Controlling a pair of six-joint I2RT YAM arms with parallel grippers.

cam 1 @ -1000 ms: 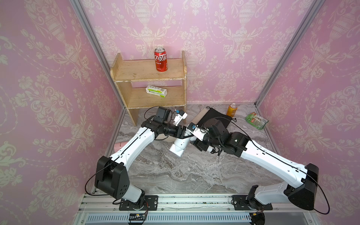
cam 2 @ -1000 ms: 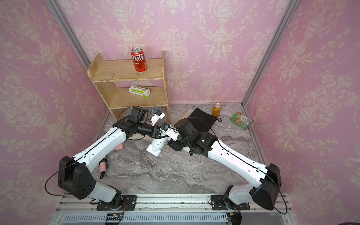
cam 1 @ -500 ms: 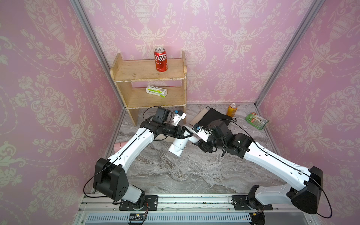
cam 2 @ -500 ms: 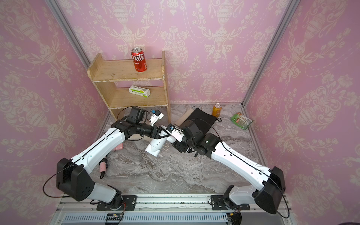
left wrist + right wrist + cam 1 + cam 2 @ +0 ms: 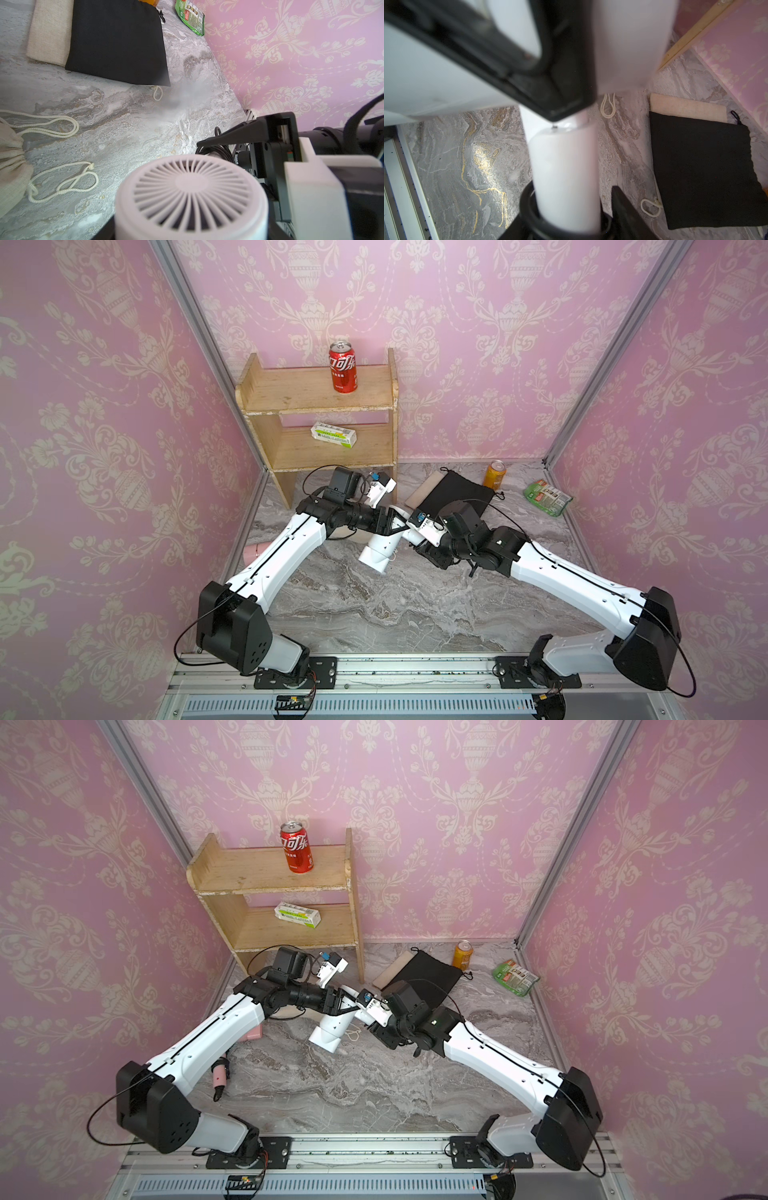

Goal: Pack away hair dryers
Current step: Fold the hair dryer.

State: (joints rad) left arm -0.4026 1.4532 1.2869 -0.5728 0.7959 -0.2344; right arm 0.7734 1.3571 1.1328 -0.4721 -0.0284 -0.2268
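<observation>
A white hair dryer (image 5: 379, 551) hangs above the marble table (image 5: 374, 614) in both top views, between the two arms. My left gripper (image 5: 388, 523) is shut on its barrel, and the round rear grille (image 5: 191, 193) shows at the bottom middle of the left wrist view. The folding handle (image 5: 564, 170), with a black cord looped round it, stands between the fingers of my right gripper (image 5: 569, 209). One finger (image 5: 620, 203) is still a little apart from the handle. A pale pink hair dryer (image 5: 253, 1032) lies mostly hidden under my left arm.
A black pouch (image 5: 453, 494) lies on a beige one (image 5: 423, 489) at the back. Another beige pouch (image 5: 11, 164) with loose drawstrings lies beside the dryer. A wooden shelf (image 5: 316, 406) holds a red can (image 5: 343, 366) and a box (image 5: 333, 434). An orange can (image 5: 494, 475) and a green packet (image 5: 546, 497) sit back right.
My right gripper's jaws have narrowed round the dryer's handle, and that arm has shifted slightly. The left arm and the dryer have stayed almost still.
</observation>
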